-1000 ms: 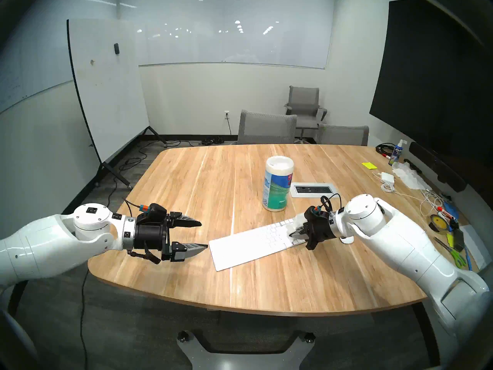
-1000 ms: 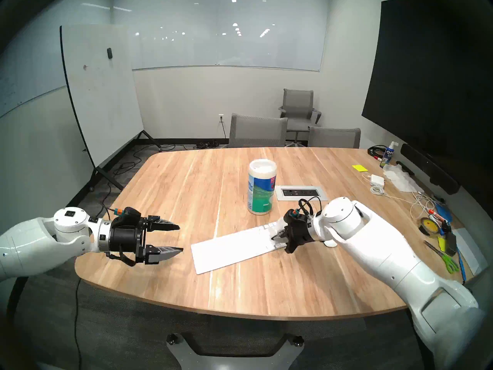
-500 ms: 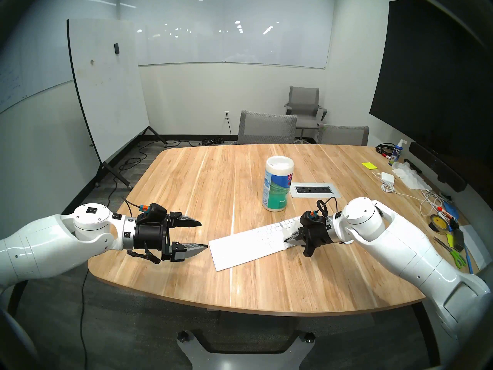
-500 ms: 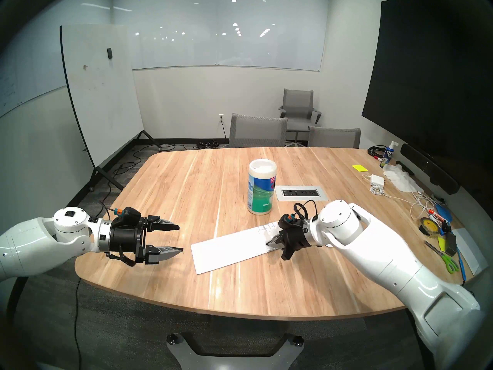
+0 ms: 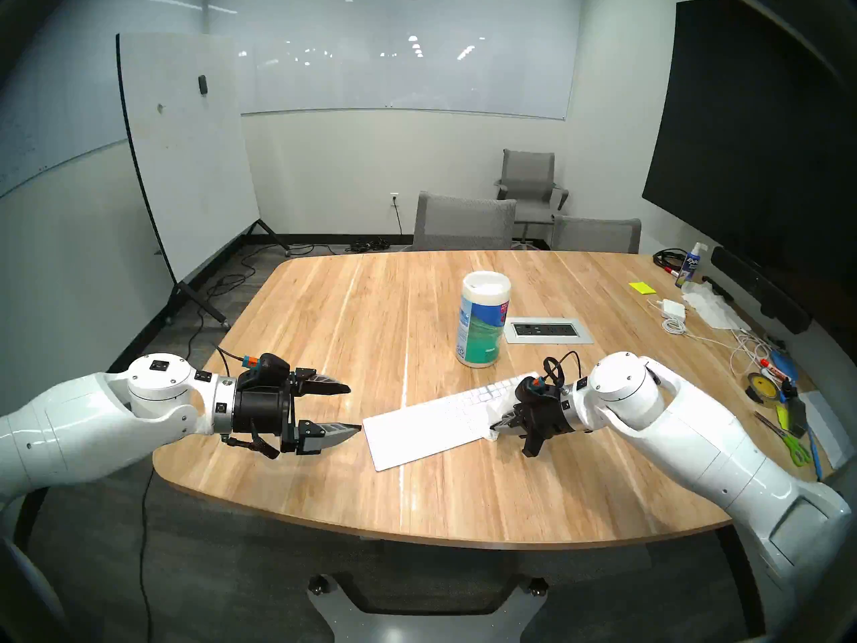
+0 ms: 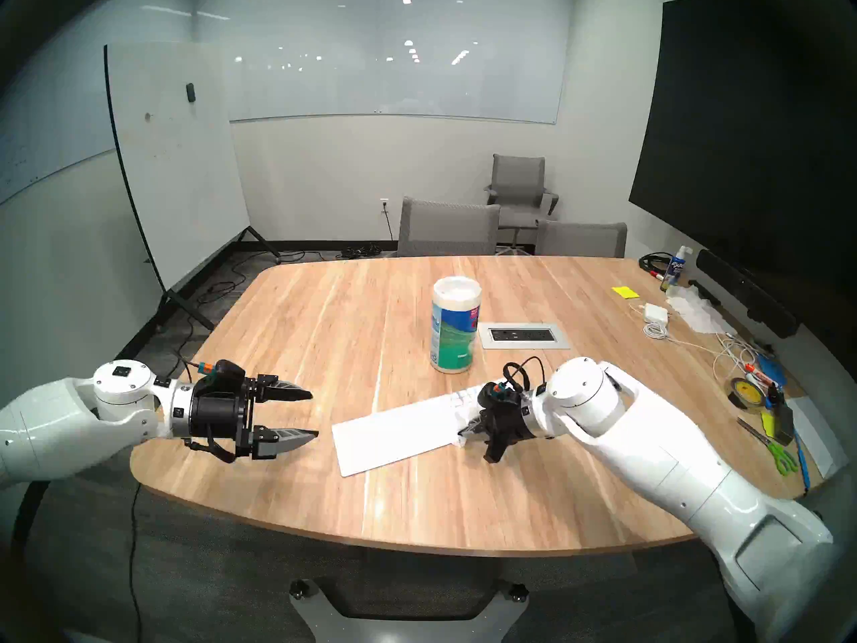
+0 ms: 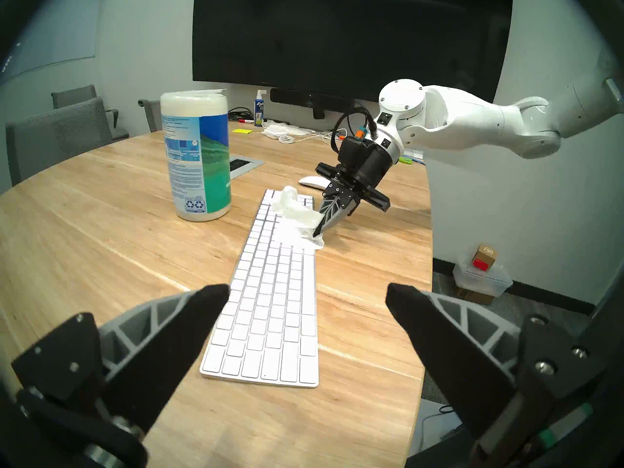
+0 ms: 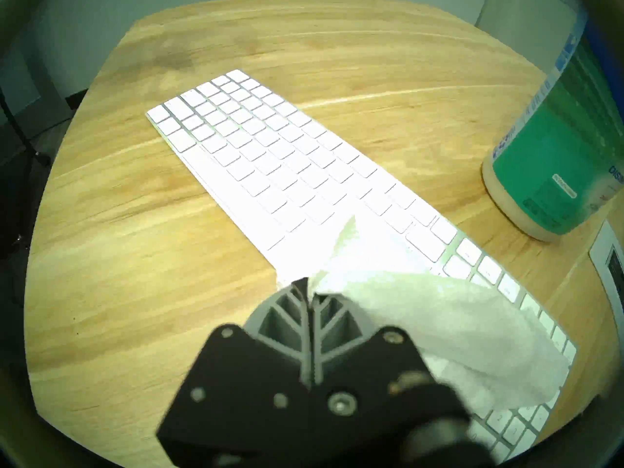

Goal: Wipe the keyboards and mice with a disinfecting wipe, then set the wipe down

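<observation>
A slim white keyboard lies slanted on the wooden table. My right gripper is shut on a white wipe and presses it on the keyboard's near edge toward its right end. The white mouse lies behind the right gripper; my right arm hides it in both head views. My left gripper is open and empty, just left of the keyboard's left end.
A tall wipes canister stands just behind the keyboard. A power outlet plate is set into the table. Cables, a charger brick, tape, scissors and markers clutter the right edge. Chairs stand beyond.
My right gripper has dragged the wipe leftward and toward the keyboard's near edge. The left arm has not moved.
</observation>
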`<state>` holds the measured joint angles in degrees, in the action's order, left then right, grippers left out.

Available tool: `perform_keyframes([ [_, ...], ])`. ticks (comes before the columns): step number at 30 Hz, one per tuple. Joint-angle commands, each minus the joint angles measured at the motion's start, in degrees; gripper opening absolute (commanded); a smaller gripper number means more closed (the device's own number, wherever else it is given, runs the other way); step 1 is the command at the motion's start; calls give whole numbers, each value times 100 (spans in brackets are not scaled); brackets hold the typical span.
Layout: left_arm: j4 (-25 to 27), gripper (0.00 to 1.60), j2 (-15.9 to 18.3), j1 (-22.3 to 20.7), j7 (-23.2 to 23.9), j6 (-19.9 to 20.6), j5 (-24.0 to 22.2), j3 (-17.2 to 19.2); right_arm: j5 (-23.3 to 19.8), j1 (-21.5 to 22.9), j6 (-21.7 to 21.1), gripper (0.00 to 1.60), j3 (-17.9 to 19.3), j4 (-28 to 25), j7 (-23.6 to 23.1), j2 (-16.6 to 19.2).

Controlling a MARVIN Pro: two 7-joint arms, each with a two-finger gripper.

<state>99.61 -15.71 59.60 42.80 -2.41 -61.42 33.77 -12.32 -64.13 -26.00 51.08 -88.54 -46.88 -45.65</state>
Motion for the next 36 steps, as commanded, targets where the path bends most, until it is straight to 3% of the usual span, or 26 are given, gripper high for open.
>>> perform_keyframes([
  [1,12,160,-10,-55,-3,-24,-33,58,-17,97,-46,0,-19,-131,-45,-126],
  [15,12,160,-10,-55,-3,-24,-33,58,49,-86,-70,0,-96,-646,-136,46],
  [36,12,160,-10,-57,-4,-24,-32,55,401,158,-279,0,-417,-444,71,-595],
])
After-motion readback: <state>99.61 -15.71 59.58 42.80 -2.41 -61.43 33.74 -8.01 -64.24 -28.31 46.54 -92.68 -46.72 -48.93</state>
